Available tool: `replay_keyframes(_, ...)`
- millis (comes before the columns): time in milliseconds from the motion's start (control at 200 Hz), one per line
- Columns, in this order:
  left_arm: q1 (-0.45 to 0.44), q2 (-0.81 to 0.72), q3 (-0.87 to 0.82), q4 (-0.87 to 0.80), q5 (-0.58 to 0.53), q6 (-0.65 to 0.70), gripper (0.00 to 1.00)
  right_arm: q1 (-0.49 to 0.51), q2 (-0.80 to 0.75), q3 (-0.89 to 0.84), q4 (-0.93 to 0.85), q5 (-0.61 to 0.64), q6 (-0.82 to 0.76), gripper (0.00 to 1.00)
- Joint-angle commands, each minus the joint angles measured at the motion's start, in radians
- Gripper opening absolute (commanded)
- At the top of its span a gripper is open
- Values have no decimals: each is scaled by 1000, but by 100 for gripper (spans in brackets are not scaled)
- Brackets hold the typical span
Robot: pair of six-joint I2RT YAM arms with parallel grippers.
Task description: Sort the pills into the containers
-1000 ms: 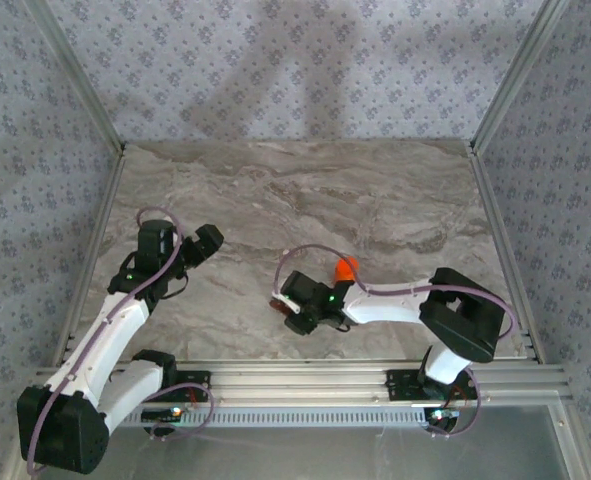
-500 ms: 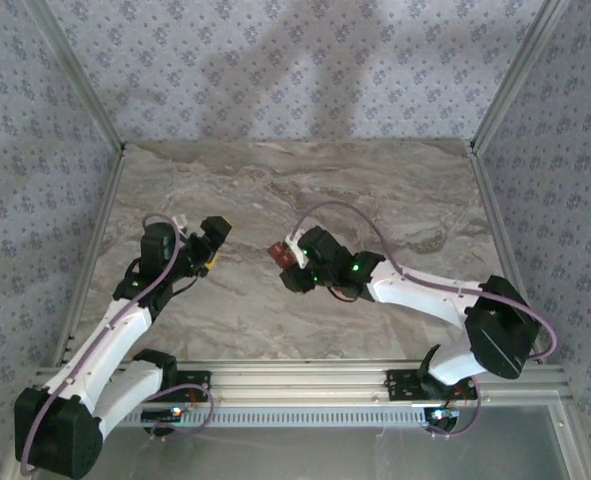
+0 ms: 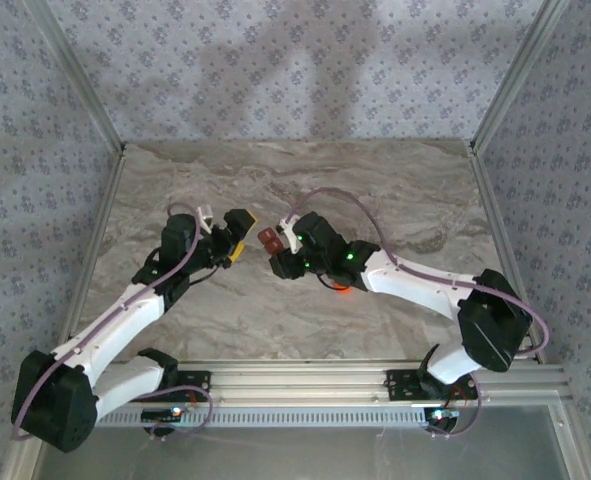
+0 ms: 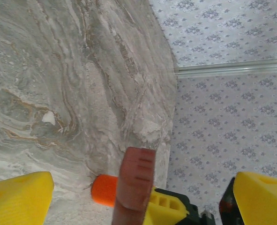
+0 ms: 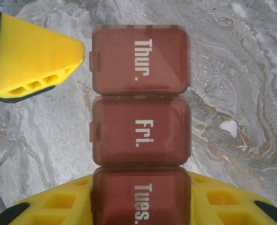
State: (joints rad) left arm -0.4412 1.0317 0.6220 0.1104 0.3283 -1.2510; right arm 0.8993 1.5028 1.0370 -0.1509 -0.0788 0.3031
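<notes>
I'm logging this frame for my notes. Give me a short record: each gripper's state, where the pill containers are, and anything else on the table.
right gripper: shut on containers, held above the table
left gripper: open, facing the containers' free end
containers: lids closed; Thur., Fri., Tues. readable
orange bottle: on table, below right arm

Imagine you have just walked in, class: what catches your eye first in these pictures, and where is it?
The dark red pill strip, its closed lids reading Thur., Fri. and Tues., stands out first, clamped in the right gripper near mid-table. The left gripper, wide open, faces it close by with bright yellow fingers. An orange bottle sits on the marble table, partly under the right arm.
</notes>
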Motion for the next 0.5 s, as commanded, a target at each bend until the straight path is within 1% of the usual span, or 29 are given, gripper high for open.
replay_keyframes(0, -15, 2, 40, 51, -7, -15, 98, 7, 18, 29, 8, -14, 18, 42)
replay_keyframes(495, -43, 28, 46, 65, -11, -19, 98, 12, 60, 32, 25, -28, 23, 42)
